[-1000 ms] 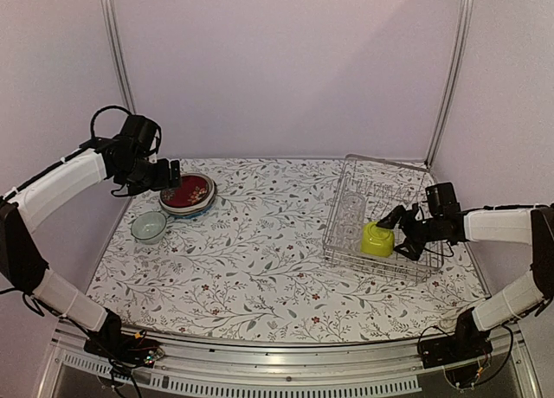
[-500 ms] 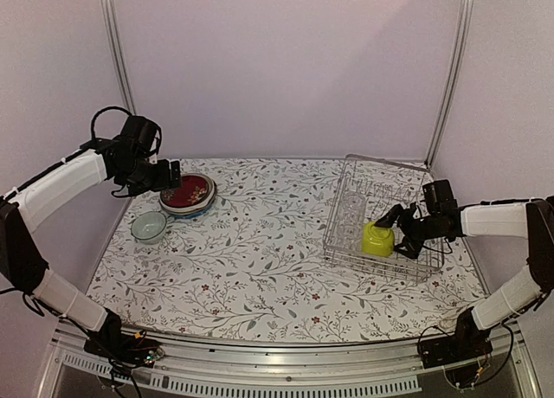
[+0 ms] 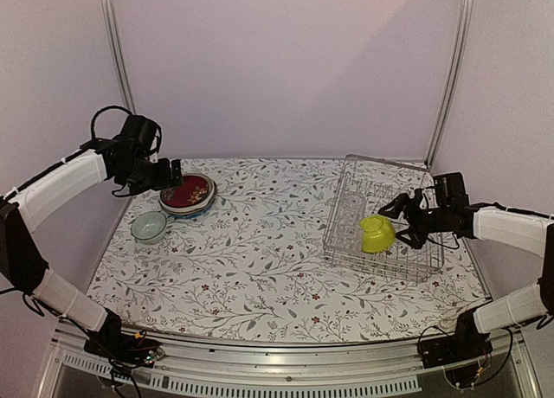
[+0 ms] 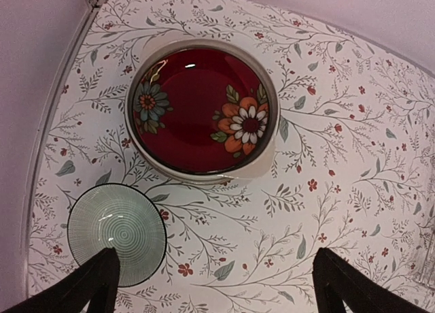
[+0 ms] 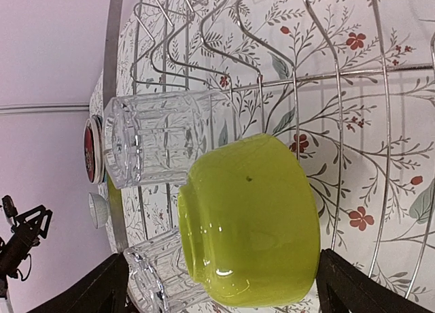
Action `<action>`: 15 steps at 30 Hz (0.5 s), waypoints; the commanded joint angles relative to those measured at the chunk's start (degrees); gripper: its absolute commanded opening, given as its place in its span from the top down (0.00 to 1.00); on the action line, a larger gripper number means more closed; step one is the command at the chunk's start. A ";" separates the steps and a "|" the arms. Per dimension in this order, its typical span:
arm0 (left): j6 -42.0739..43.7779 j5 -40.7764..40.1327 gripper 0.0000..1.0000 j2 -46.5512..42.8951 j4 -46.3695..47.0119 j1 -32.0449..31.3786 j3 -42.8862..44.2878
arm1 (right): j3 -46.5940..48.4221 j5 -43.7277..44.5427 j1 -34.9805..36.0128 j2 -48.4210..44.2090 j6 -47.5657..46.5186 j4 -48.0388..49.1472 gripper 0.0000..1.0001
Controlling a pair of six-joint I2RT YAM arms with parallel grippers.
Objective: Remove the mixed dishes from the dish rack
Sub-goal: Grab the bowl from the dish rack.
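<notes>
The lime-green bowl (image 3: 377, 234) lies tipped on its side in the near part of the dish rack (image 3: 385, 266), base pointing left. My right gripper (image 3: 404, 222) is open around it. In the right wrist view the bowl (image 5: 251, 218) fills the gap between the spread fingers of the gripper (image 5: 221, 292). Two clear glasses (image 5: 156, 136) lie in the rack beside it. My left gripper (image 3: 173, 175) is open and empty above the red floral plate (image 3: 188, 193), which tops a stack of plates. The small whitish bowl (image 3: 149, 227) stands on the table in front of that stack.
The left wrist view shows the red plate (image 4: 200, 109) and the small ringed bowl (image 4: 117, 233) near the table's left edge. The rack's wire prongs (image 5: 204, 34) rise behind the glasses. Metal frame posts (image 3: 117, 60) stand at the back corners.
The lime-green bowl has gone from upside down on the rack floor to tipped on its side and slightly higher. My right arm has risen and drawn back a little. The left arm has not moved.
</notes>
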 commanded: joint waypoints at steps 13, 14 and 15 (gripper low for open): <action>0.52 0.36 0.00 -0.17 0.93 -0.66 -0.28 | 0.19 -8.54 -0.35 3.95 0.24 7.50 0.37; 0.50 0.51 0.00 -0.09 1.00 -0.65 -0.27 | 0.08 -8.94 -0.35 4.09 0.37 7.91 0.38; 0.51 0.59 0.00 -0.04 1.02 -0.67 -0.27 | 0.02 -9.28 -0.31 4.11 0.65 7.98 0.40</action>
